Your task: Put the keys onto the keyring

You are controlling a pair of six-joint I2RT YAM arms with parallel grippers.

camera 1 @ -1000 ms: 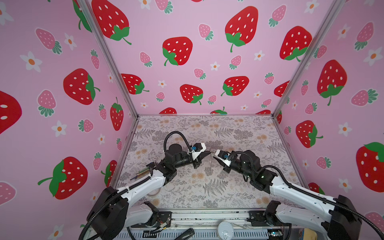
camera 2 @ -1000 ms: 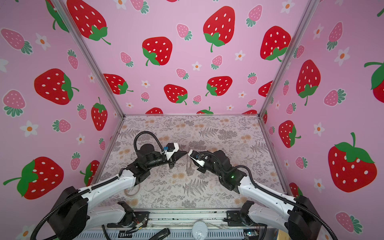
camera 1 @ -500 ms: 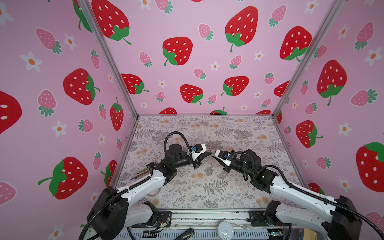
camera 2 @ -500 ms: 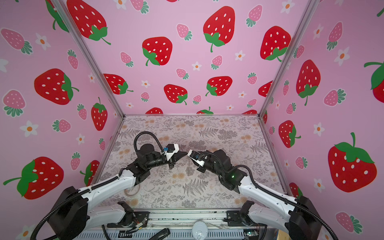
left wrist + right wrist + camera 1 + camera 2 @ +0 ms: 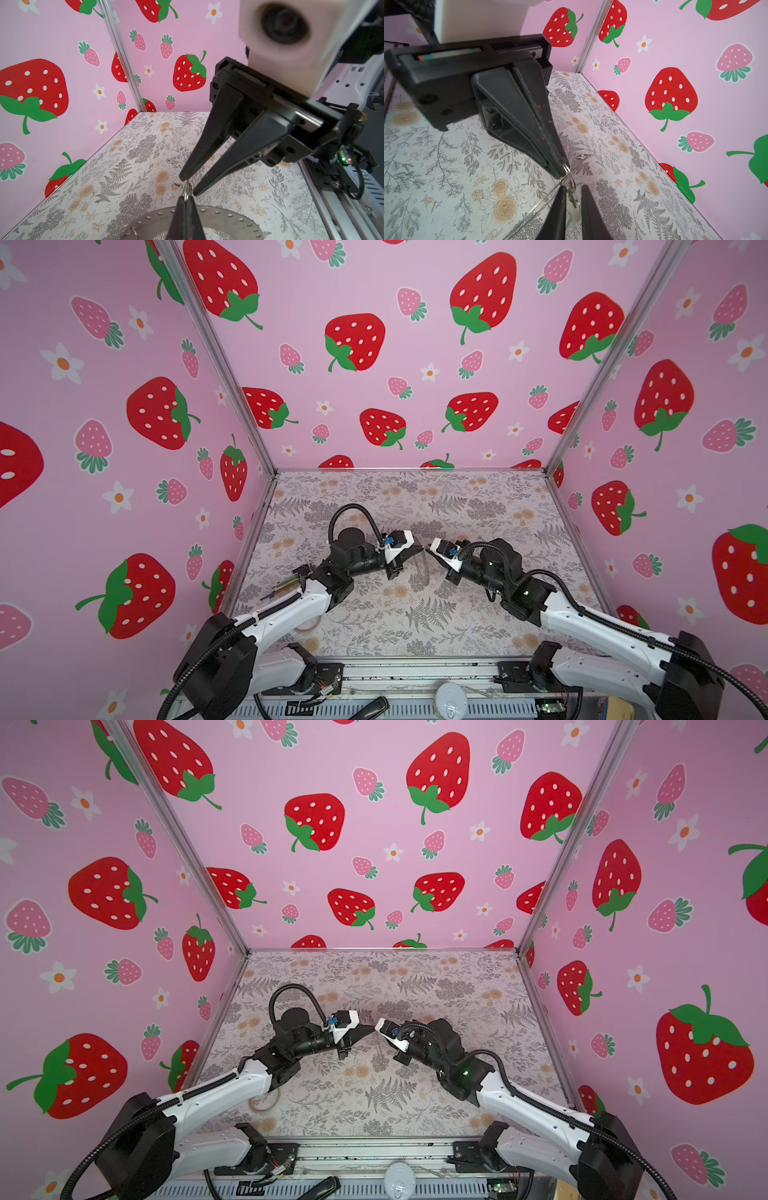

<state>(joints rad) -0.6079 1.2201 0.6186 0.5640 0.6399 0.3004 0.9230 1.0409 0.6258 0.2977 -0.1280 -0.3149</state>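
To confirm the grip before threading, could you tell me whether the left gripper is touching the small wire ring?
Touching. The right wrist view shows the left gripper shut on the small wire ring, which sticks out past its fingertips.

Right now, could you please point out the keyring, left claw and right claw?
keyring [image 5: 226,219]: left wrist view, flat grey band.
left claw [image 5: 186,197]: left wrist view, tips pinching small ring [image 5: 188,190].
right claw [image 5: 188,185]: left wrist view, between fingertips.
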